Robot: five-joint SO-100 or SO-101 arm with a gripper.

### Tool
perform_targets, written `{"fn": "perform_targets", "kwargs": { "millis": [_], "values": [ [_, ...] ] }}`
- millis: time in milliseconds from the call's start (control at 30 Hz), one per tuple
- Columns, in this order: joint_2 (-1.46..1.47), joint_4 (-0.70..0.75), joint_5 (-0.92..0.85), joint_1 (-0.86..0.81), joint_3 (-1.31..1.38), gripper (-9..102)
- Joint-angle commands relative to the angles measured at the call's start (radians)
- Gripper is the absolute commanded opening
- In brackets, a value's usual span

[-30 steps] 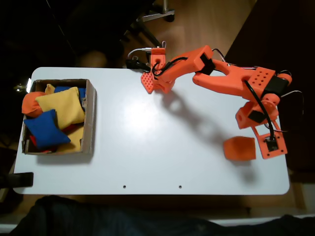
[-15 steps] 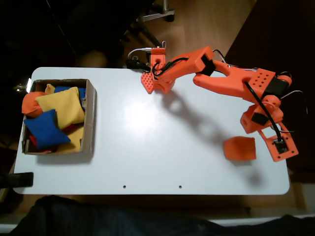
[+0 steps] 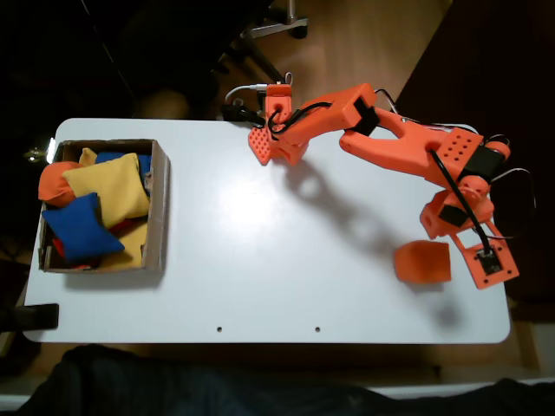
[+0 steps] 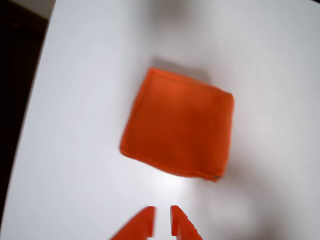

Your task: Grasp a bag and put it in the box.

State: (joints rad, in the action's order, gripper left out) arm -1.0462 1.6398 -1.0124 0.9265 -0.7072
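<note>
In the wrist view the gripper (image 4: pixel 162 220) shows two orange fingertips with only a thin gap between them, nearly closed, holding nothing and short of the bag (image 4: pixel 179 123). The bag lies flat on the white table (image 3: pixel 260 260), near its right end in the fixed view (image 3: pixel 422 262), with the gripper (image 3: pixel 486 260) just beside it. At the far left end the box (image 3: pixel 159 217) holds yellow and blue bean bags, piled, with a rounder orange one at its left edge.
</note>
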Motion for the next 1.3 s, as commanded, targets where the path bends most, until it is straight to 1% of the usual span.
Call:
{"fn": "perform_targets", "kwargs": {
  "millis": [0, 67, 100, 133, 267, 500, 967, 1067, 1167, 1233, 1267],
  "values": [
    [-0.028, -0.002, -0.014, -0.008, -0.018, 15],
    [-0.037, -0.002, -0.020, -0.011, -0.034, 18],
    [-0.043, -0.002, -0.023, -0.012, -0.044, 23],
    [-0.051, -0.002, -0.026, -0.014, -0.054, 25],
    [-0.078, 0.000, -0.066, -0.018, -0.081, 29],
    [-0.112, 0.014, -0.140, -0.023, -0.115, 31],
    [-0.155, 0.029, -0.155, -0.044, -0.170, 31],
    [-0.160, 0.034, -0.161, -0.044, -0.170, 40],
    [-0.160, 0.037, -0.161, -0.044, -0.170, 42],
    [-0.158, 0.040, -0.163, -0.048, -0.170, 47],
    [-0.156, 0.040, -0.163, -0.049, -0.170, 51]
  ]
}}
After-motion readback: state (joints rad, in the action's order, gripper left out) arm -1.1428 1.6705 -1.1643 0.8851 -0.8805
